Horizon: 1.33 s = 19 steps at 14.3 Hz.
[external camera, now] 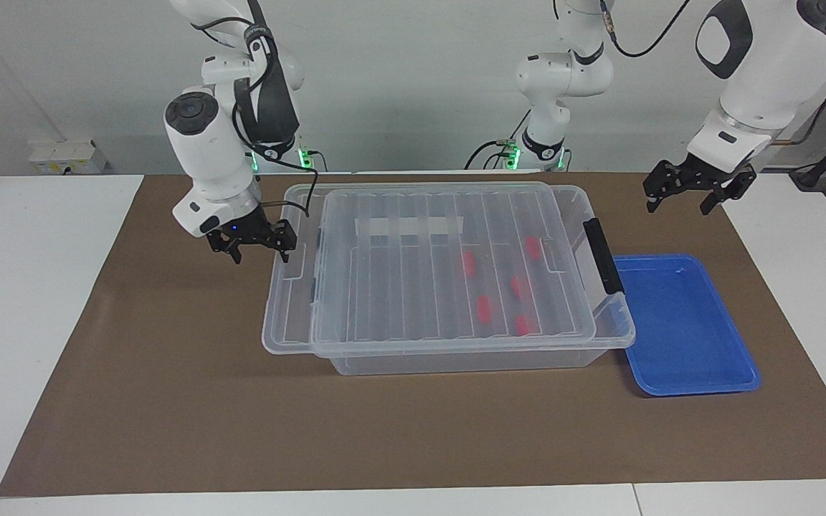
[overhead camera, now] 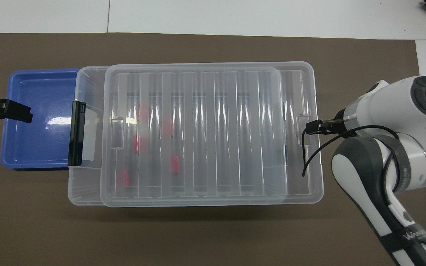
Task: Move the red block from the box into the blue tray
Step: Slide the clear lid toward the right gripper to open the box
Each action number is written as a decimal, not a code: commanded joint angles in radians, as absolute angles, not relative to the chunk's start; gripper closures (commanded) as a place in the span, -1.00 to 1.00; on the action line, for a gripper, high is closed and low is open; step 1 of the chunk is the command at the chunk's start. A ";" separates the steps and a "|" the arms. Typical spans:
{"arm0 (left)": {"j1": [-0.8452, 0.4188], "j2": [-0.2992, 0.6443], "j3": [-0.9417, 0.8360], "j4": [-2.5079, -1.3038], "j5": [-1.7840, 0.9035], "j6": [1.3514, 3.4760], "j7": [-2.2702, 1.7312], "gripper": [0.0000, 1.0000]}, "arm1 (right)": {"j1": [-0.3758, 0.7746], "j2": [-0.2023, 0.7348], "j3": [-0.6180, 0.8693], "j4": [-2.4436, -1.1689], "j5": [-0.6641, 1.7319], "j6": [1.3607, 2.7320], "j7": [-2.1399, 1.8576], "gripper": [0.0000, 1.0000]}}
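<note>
Your right gripper [external camera: 256, 242] stands with its jaws spread wide at the box's [external camera: 456, 358] end toward the right arm, one fingertip just at the overhanging edge of the lid [external camera: 413, 287]; whether it touches that edge you cannot tell, and nothing is clamped between the fingers. The lid sits offset on the box, jutting past the box's rim toward the right arm and leaving a strip of the box uncovered by the black handle [external camera: 603, 256]. Your left gripper [external camera: 698, 188] hangs in the air with its jaws just as wide and empty; from overhead its tip shows over the blue tray [overhead camera: 24, 147], and that arm waits. Through the ribbed lid you see five red blocks inside the box, all in the half toward the left arm; the red block [external camera: 484, 309] near the middle of that cluster lies on the box floor, apart from the others. The blue tray lies flat just beside the box at its handle end, with nothing in it. The box and tray rest on a brown mat [external camera: 169, 401] laid over a white table [external camera: 26, 322], and a plain pale wall [external camera: 420, 86] rises at the robots' end.
</note>
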<state>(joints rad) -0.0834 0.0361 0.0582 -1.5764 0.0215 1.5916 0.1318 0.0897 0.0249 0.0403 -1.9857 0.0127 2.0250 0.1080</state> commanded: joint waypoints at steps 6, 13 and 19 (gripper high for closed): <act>-0.078 0.015 0.057 -1.592 0.018 1.580 0.135 -1.00 | -0.012 -0.002 0.046 -2.003 0.006 2.026 -0.046 -1.00; -0.078 0.015 0.058 -1.592 0.018 1.582 0.137 -1.00 | -0.071 -0.008 0.040 -2.000 0.006 2.011 -0.098 -1.00; -0.092 0.014 0.055 -1.592 0.018 1.582 0.134 -1.00 | -0.115 -0.018 0.035 -1.996 0.006 1.990 -0.100 -1.00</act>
